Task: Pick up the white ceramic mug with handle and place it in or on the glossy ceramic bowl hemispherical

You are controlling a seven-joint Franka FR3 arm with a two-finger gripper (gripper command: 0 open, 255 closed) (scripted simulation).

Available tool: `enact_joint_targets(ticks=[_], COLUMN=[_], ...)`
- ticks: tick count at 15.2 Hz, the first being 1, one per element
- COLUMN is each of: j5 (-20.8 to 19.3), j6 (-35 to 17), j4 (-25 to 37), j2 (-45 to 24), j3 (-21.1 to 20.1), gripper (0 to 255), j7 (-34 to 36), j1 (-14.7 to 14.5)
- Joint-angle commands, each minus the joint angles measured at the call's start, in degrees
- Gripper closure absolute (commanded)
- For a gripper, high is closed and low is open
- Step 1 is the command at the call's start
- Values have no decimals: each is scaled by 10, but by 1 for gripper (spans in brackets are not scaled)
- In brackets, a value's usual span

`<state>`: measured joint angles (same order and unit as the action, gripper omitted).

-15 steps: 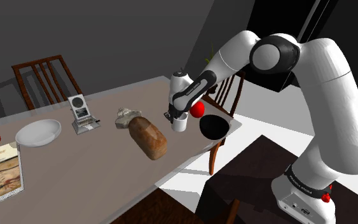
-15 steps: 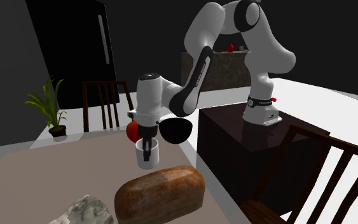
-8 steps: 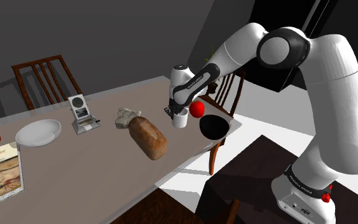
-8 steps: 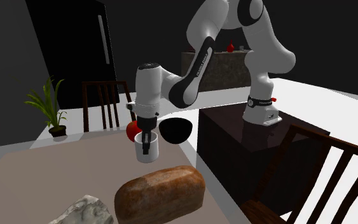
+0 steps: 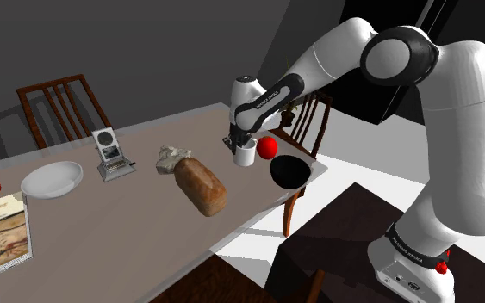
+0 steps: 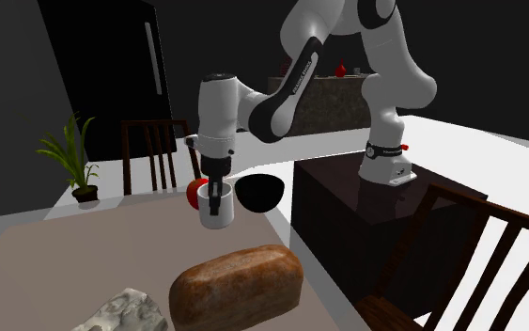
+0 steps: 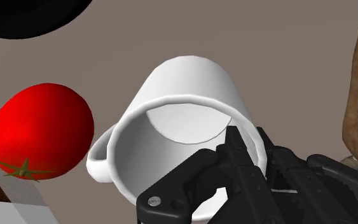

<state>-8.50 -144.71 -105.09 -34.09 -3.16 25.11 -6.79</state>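
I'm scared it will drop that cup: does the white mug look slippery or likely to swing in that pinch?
Probably rigid: the white mug shows a perfectly round rim while pinched by the end effector. It may tilt or swing, since the fingers grip just one side of the wall, across from the handle. Its smooth surface could well be slippery.

The white Franka arm (image 5: 456, 129) is being held arched high, its forearm sloping down toward the shoulder view's left. The wrist (image 6: 217, 108) is being pointed straight down. The black gripper (image 7: 244, 137) is being held closed on the wall of a white mug (image 7: 184, 89), with one finger inside the rim and one outside.
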Motion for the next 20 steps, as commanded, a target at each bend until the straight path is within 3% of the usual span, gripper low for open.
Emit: enact_joint_targets(ticks=[1,17,20], j5=[2,15,21], j6=[11,98,71], j4=[0,11,-71], j2=[11,87,144], j3=[-1,-10,-8], gripper=[255,255,255], j7=[-1,-14,-34], j1=[0,6,24])
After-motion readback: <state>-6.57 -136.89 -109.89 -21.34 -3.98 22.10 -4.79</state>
